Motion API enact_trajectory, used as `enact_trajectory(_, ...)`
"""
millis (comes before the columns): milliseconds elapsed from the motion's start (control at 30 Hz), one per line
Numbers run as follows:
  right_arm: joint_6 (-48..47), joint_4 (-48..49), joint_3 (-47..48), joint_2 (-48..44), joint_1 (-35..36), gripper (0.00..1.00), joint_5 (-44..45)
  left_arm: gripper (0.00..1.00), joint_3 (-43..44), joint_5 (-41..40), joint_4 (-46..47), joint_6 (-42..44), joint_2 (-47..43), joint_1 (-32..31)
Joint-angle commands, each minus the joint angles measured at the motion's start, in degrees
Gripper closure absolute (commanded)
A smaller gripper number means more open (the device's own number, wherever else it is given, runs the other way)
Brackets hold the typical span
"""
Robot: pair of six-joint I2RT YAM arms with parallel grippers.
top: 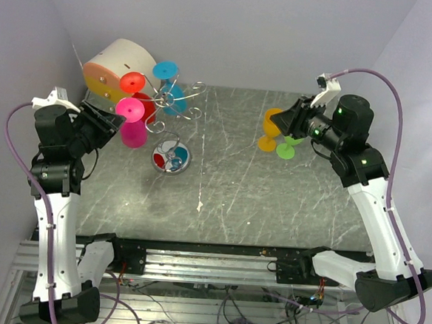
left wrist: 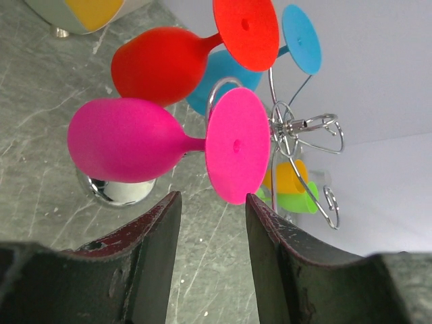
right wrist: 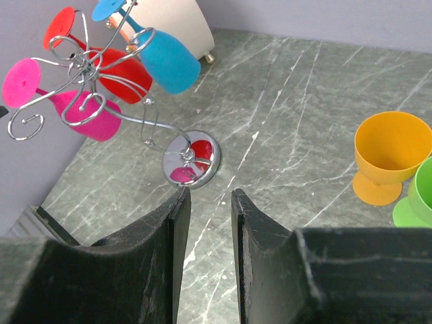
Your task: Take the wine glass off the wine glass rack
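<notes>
The wine glass rack (top: 179, 97) is a silver wire stand with a round chrome base (top: 171, 157) at the back left of the table. A pink wine glass (top: 133, 123), a red one (top: 140, 97) and a blue one (top: 169, 84) hang from its arms by their feet. My left gripper (top: 113, 122) is open just left of the pink glass. In the left wrist view the pink glass (left wrist: 125, 140) has the edge of its foot right at the gap of the open left gripper (left wrist: 212, 202), and nothing is gripped. My right gripper (right wrist: 210, 196) is mostly shut and empty, far to the right.
A beige drum with an orange face (top: 111, 66) stands behind the rack against the left wall. An orange glass (top: 270, 129) and a green glass (top: 286, 148) stand upright on the table under the right gripper. Walls close in at the left, back and right.
</notes>
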Motion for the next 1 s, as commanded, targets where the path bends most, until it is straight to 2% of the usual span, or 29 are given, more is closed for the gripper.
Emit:
enact_trajectory(0,0.11,1.88,-0.45,-0.23,0.13,0.7,-1.45,0.46,-0.9,2.65,6.71,-2.03,-0.32,0.56)
enact_trajectory(400,-0.65,2.19,-0.87,-0.41,0.13,0.7,-1.06,0.49,-4.97,5.14,14.8,-5.07,2.16,0.71)
enact_trajectory(667,-0.35,2.18,-1.15,-0.49,0.13,0.7,-0.62,0.63,-4.62,6.82,16.59,-6.66,2.36,0.87)
enact_trajectory(900,0.36,3.41,-1.53,-0.73,0.12,0.7,-0.86,0.68,-2.3,6.32,13.73,-6.15,1.97,0.9)
enact_trajectory(967,0.5,3.64,-1.67,-0.83,0.16,0.7,-0.92,0.73,-3.2,7.39,14.72,-6.85,2.48,0.97)
